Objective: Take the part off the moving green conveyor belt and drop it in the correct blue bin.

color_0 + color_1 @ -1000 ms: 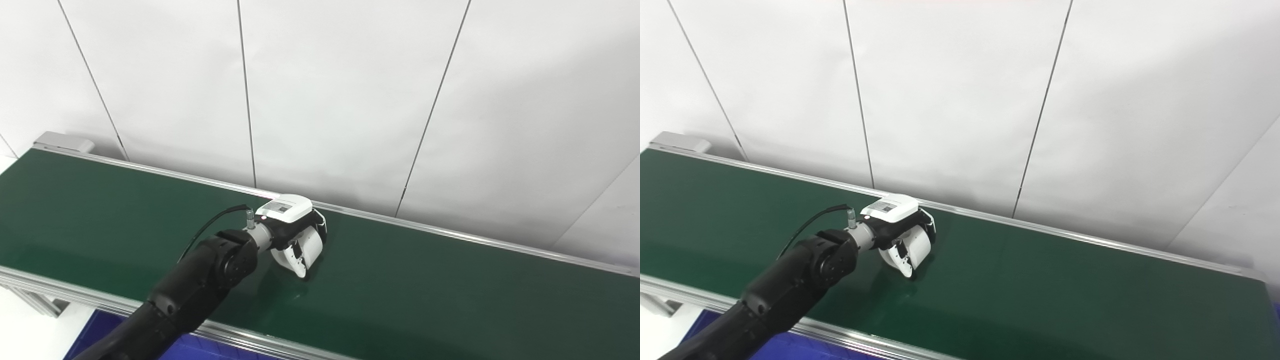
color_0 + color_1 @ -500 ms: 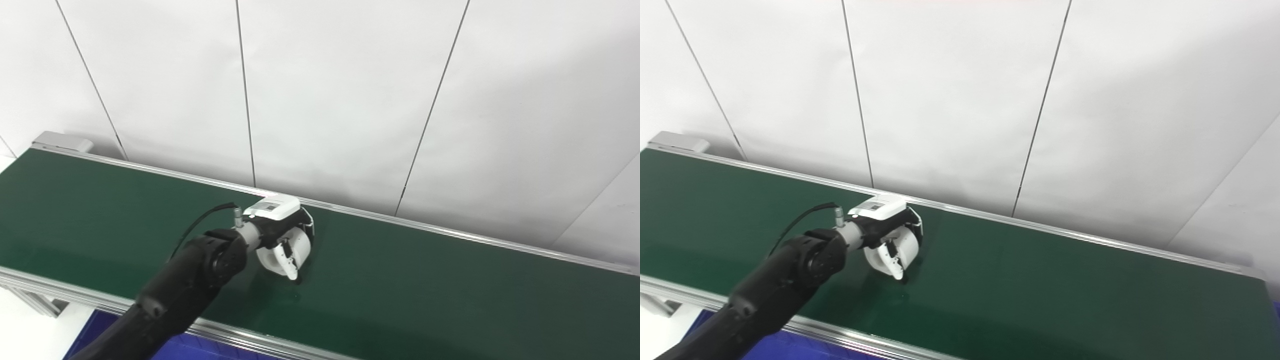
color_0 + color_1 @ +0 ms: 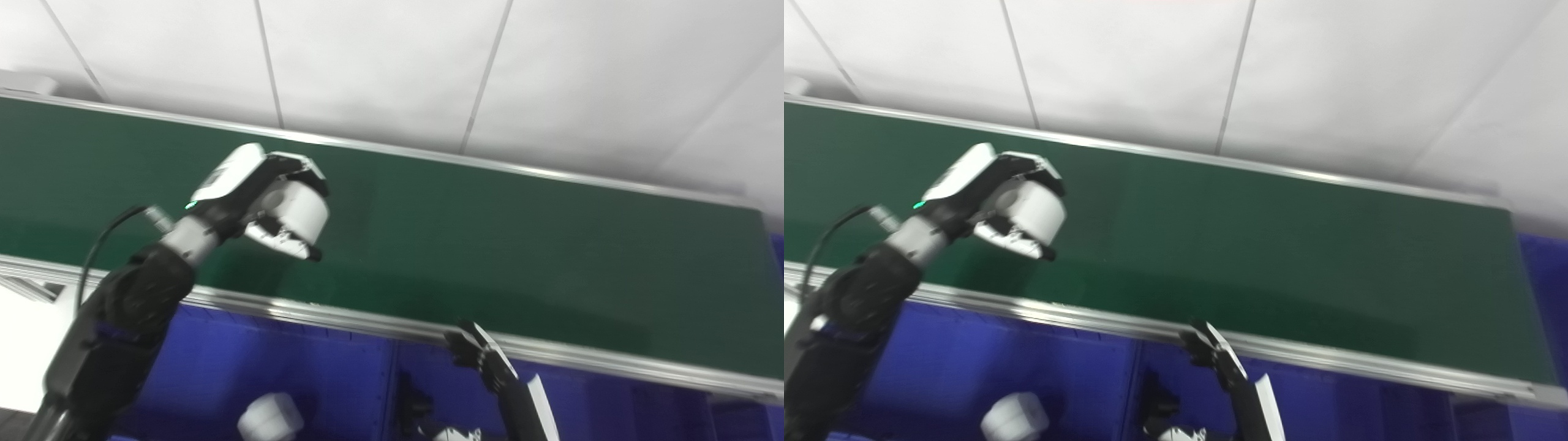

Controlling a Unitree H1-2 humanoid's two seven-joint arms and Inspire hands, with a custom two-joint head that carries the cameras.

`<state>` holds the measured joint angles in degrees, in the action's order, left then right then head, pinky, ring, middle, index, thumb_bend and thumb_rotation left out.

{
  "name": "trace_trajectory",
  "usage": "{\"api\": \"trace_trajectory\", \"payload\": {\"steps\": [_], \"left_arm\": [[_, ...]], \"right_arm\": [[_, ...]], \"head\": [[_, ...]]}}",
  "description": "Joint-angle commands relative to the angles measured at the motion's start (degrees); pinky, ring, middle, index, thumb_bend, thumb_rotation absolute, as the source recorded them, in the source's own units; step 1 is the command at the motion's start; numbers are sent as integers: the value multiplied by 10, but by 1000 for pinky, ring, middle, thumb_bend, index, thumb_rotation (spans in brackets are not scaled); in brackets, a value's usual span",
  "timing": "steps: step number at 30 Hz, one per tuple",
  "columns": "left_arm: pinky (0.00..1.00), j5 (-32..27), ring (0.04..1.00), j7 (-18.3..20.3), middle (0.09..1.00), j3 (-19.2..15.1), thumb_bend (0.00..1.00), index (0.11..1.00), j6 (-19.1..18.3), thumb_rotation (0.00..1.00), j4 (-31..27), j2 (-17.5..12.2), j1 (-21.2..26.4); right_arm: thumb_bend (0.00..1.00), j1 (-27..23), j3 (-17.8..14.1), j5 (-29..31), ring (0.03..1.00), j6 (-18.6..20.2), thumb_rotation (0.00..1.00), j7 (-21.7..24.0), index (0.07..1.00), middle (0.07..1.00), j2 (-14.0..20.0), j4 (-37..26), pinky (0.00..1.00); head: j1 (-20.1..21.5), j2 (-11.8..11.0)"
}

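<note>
My left hand (image 3: 245, 184) is shut on a white cylindrical part (image 3: 301, 213) and holds it raised above the green conveyor belt (image 3: 502, 233), near the belt's front rail. The part also shows in the right eye view (image 3: 1040, 211). Below the rail is a blue bin (image 3: 233, 361) with another white part (image 3: 271, 418) lying in it. My right hand (image 3: 487, 364) is low in front of the rail, fingers stretched out and holding nothing.
A divider (image 3: 392, 380) separates the left bin from a second blue bin (image 3: 606, 404) to the right. The dark tip of my right thumb is near the divider. The belt's metal front rail (image 3: 367, 321) runs between belt and bins. White wall panels stand behind.
The camera has tilted down, bringing the bins and right hand into view. My left hand has lifted the white part off the belt and drawn it toward the front rail.
</note>
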<state>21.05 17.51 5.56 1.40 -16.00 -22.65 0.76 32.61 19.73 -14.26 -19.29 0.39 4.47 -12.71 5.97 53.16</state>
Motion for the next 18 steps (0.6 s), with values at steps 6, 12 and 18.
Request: {"api": "trace_trajectory", "payload": {"steps": [6,12,18], "left_arm": [[446,-42,442,-35,520,-15,498,479,67,0,-62,13,-92],[426,-50,421,-35,523,-10,497,489,84,0,-86,28,-159],[472,-51,460,-31,508,9,499,480,107,0,-84,39,-210]], "right_arm": [[669,6,0,4,791,33,219,9,882,811,-10,-47,759],[676,6,-6,6,795,56,226,14,877,810,-10,-64,757],[678,0,-13,15,792,61,223,19,873,805,-5,-71,739]], "head": [[-8,14],[-17,25],[-28,34]]}}
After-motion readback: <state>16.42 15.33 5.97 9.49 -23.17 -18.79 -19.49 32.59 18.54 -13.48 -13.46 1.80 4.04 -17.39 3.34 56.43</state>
